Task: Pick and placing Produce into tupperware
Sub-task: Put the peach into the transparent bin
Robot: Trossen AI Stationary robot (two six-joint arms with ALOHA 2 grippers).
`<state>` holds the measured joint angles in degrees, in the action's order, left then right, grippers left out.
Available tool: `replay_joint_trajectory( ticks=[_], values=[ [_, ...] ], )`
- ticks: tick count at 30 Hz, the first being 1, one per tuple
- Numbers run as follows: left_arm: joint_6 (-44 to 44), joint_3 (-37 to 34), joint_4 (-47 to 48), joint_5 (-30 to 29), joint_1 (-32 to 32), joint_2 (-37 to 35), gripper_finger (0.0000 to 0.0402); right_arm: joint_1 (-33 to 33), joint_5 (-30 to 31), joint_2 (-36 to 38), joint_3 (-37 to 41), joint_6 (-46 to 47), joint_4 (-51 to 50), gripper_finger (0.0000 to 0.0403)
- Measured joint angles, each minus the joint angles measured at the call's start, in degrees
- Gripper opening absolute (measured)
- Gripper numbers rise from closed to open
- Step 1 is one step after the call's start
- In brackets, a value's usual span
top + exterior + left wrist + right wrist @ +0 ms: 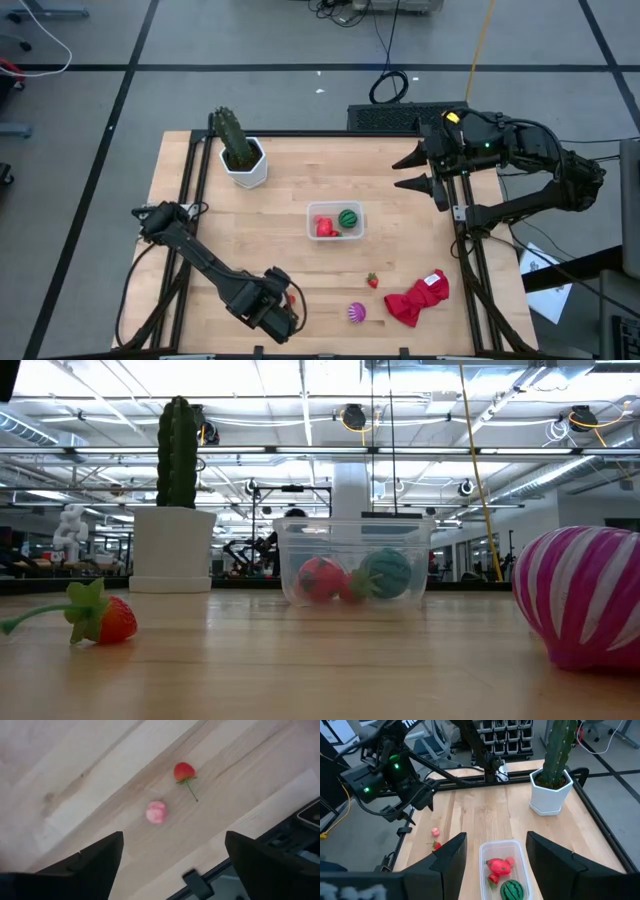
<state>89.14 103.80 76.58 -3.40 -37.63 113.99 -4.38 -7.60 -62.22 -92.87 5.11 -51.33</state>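
From above, near the middle of the wooden counter (300, 190), the clear tupperware (335, 221) holds a green striped ball (348, 218) and a red pepper-like piece (325, 228); a strawberry (372, 281) and a purple striped piece (356, 313) lie on the boards nearer the front, left of a red cloth (418, 298), and a cactus in a white pot (242, 153) stands at the far left. The left gripper (292, 300) hangs low over the near-left part of the counter, while the right gripper (415, 170) waits above the far-right edge, well apart from the tub, jaws spread with nothing between them. At counter height, the tub (352, 560) stands in the middle distance with both pieces inside, the cactus pot (173, 549) to its left, another strawberry (100, 616) close on the left and the purple striped piece (585, 596) close on the right. Past the left wrist, the jaws stand wide and empty above a pink bit (156, 812) and a strawberry (184, 771) lying slightly apart on the bare wood. Past the right wrist, the tub (503, 875) sits just ahead with the cactus beyond, and the left gripper (415, 802) hovers over the pink bit (435, 832).
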Motion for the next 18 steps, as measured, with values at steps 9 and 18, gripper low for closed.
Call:
replay_joint_trajectory(
  ticks=[9, 18],
  values=[
    [4.08, -8.18, -9.51, 2.59, 0.39, 0.07, 0.0340, 0.00, 0.00, 0.00, -0.01, 0.01, 0.02, 0.0196],
    [5.08, -15.07, -15.50, 5.70, 0.82, 0.07, 0.0340, 0.00, 0.00, 0.00, -0.01, 0.01, 0.02, 0.0196]
  ],
)
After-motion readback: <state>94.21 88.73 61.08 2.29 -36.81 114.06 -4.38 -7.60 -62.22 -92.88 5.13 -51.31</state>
